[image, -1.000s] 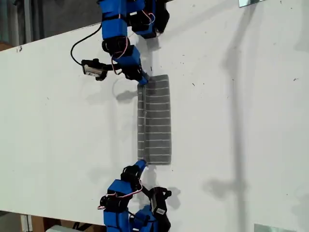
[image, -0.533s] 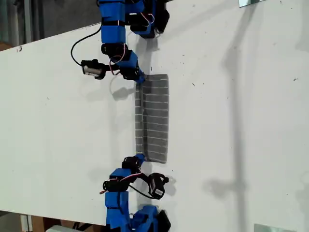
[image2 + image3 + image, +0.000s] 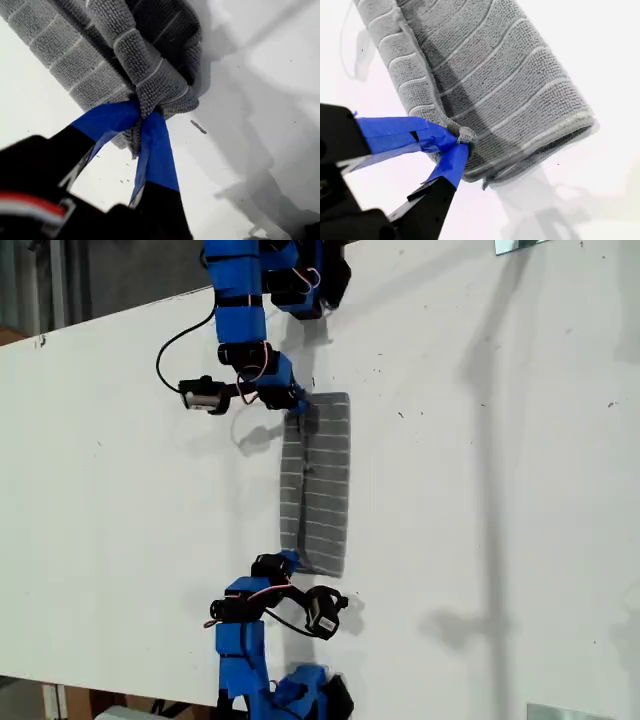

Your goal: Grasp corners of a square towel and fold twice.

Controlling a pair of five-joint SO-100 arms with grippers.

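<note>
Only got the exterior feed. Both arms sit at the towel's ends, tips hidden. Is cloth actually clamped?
Observer: On both arms, yes. The first wrist view shows the first tool shut on a bunched corner of the towel, with fabric poking out between the jaws.
Operator: Other one?
Observer: The second tool is shut too, but it pinches only a small tip of corner from the folded towel's upper layer.

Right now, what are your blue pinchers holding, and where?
Both hold the towel: my first gripper and my second gripper each pinch a corner.
</note>
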